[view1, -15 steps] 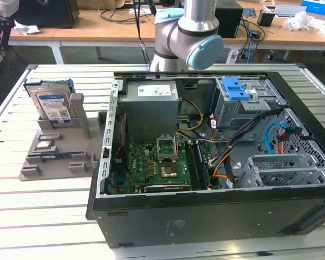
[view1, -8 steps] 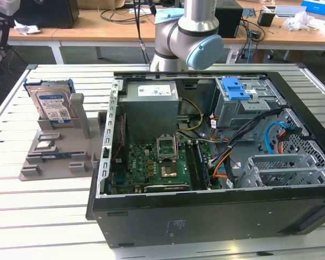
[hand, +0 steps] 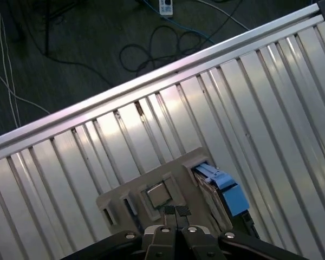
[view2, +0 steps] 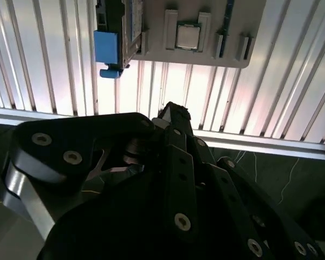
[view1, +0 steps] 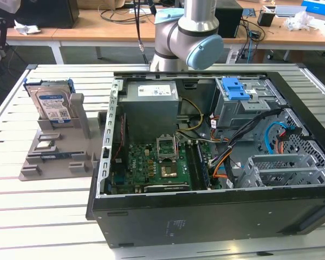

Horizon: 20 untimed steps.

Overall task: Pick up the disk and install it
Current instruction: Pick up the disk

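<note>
Standing upright in grey holder (view1: 59,165): one disk (view1: 53,104); one pincer (hand: 176,210), closed.

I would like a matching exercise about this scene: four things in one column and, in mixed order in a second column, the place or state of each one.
Things
1. disk
2. square chip
3. blue latch
4. gripper

Places or states
A. on the grey metal cage inside the computer case
B. shut, holding nothing
C. standing on edge in the grey holder on the table
D. lying flat in a recess of the grey holder

Right pairs: 1-C, 2-D, 3-A, 4-B.
</note>
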### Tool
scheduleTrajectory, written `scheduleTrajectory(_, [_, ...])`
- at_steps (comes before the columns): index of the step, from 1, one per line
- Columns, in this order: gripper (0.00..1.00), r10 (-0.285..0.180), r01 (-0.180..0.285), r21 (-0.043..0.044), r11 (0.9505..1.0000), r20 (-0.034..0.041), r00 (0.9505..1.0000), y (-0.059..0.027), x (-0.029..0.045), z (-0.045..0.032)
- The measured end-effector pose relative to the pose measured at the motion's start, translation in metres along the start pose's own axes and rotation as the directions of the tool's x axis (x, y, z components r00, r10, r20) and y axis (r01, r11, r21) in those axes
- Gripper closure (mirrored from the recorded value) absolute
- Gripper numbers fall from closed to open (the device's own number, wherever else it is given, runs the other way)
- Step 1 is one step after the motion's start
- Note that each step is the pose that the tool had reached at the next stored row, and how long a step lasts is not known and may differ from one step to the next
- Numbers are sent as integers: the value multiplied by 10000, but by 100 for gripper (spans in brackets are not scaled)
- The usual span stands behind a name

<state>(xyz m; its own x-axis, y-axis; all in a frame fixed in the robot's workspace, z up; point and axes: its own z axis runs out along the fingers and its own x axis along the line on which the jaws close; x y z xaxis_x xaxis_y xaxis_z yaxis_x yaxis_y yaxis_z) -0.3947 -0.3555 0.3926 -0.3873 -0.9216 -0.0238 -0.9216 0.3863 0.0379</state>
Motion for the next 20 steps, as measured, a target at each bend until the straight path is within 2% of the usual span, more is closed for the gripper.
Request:
scheduleTrajectory(5, [89, -744, 744, -19, 9972, -27, 9972, 0, 0, 0])
scheduleTrajectory(8, [89, -1209, 1209, -32, 9927, -44, 9926, 0, 0, 0])
scheduleTrajectory(13, [89, -2015, 2014, -56, 9795, -71, 9795, 0, 0, 0])
scheduleTrajectory(15, [89, -2439, 2439, -70, 9698, -85, 9698, 0, 0, 0])
scheduleTrajectory(18, [89, -2800, 2799, -82, 9600, -96, 9599, 0, 0, 0])
scheduleTrajectory(20, [89, -2839, 2838, -84, 9588, -98, 9588, 0, 0, 0])
